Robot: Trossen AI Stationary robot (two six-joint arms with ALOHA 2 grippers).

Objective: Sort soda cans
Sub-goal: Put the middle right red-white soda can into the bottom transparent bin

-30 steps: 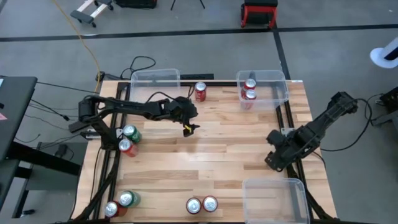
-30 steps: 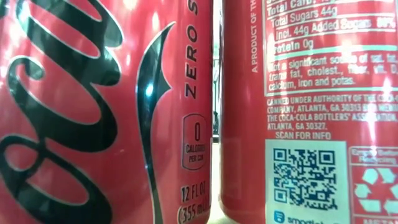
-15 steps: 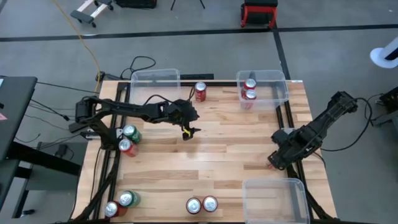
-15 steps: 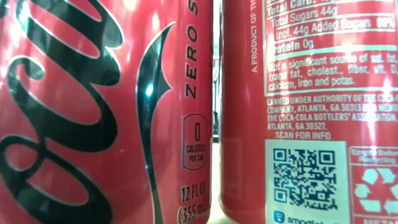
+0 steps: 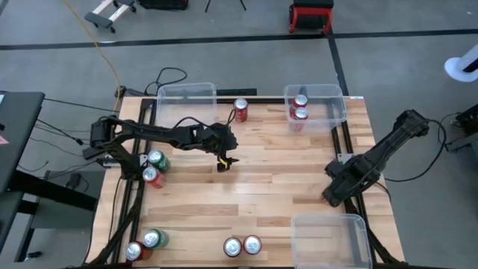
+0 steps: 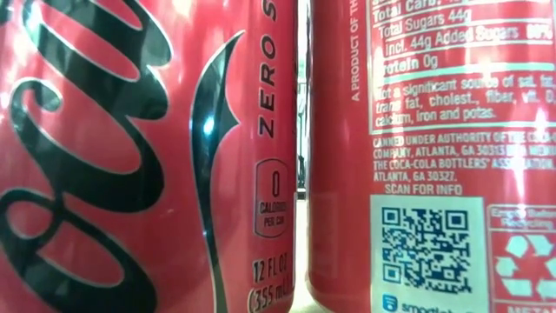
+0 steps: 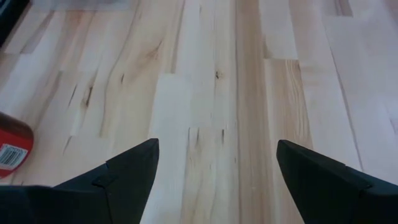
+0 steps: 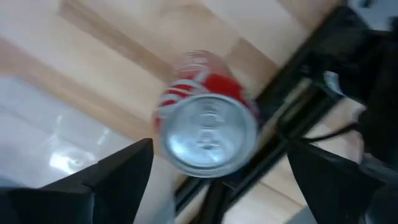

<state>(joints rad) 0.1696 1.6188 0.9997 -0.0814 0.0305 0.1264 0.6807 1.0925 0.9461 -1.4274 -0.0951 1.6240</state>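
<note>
The right gripper (image 8: 214, 171) is spreading wide around an upright red aluminium soda can (image 8: 208, 127) at the wooden table's (image 5: 261, 187) right edge, gripping nothing; closing off-centre could topple it. The left gripper (image 7: 214, 165) is hanging open, empty.

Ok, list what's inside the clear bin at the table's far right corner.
Two red soda cans stand upright at the left end of the bin; the rest shows only bare floor.

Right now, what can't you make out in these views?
- Low view: two red cans fill it and hide the whole table.
- High view: the right gripper covers the can under it.
- Right wrist view: that can is blurred, label unreadable.
</note>
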